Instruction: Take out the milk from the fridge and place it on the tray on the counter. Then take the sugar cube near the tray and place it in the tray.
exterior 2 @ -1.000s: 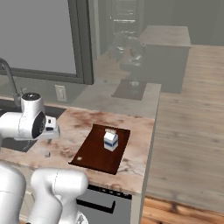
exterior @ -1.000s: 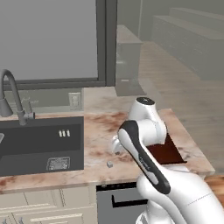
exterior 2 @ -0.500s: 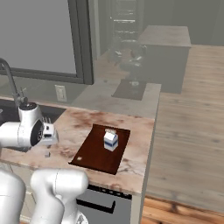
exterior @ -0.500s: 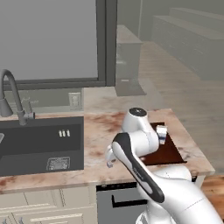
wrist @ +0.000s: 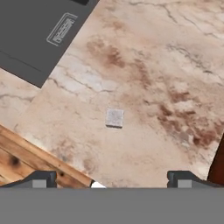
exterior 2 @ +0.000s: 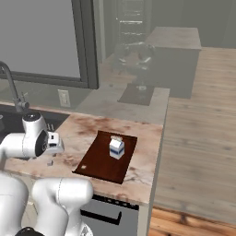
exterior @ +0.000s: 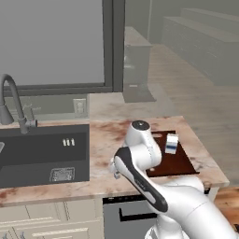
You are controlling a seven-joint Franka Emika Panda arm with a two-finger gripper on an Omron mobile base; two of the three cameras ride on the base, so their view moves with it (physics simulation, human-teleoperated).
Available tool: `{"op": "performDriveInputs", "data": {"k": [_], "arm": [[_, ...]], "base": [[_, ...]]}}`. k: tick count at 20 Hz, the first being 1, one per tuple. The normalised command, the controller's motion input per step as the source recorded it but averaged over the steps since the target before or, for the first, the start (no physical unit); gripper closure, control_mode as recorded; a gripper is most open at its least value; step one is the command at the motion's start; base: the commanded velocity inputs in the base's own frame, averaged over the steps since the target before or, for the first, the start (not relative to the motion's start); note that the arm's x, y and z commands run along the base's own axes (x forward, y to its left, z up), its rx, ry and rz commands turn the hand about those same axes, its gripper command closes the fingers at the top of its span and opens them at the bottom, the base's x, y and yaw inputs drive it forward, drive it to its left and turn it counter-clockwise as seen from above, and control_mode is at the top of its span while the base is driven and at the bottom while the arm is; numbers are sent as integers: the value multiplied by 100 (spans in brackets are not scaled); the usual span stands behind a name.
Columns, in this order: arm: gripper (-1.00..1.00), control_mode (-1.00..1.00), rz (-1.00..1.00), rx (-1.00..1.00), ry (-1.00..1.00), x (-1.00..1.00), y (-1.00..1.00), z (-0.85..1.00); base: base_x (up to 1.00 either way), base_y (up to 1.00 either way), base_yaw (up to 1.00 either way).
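The milk, a small white carton with a blue band, stands upright on the dark reddish-brown tray; both also show in the left base view as the milk and the tray. The sugar cube lies on the marbled counter, left of the tray, and shows as a tiny white speck, the sugar cube. My gripper hangs open above the cube, its fingertips wide apart and holding nothing. In the right base view the gripper points down just over the cube. The fridge is out of view.
The black sink basin with its tap lies left of the cube, and its corner shows as the sink basin. The counter's front edge runs close below the cube, with wooden floor beyond. A window stands behind the counter.
The arm has swung away from the tray and folded down toward the counter left of it. The hand now sits lower over the sugar cube. The milk stays on the tray.
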Motion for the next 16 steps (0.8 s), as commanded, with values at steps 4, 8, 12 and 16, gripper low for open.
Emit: {"op": "performDriveInputs", "data": {"k": [4,8,12,16], "arm": [[-100,-100,0,0,0,22,8,-20],[-100,-100,0,0,0,0,20,-22],[-100,-100,0,0,0,0,11,-24],[-100,-100,0,0,0,0,1,-21]], "base": [[0,0,0],[0,0,0],[0,0,0],[0,0,0]]}}
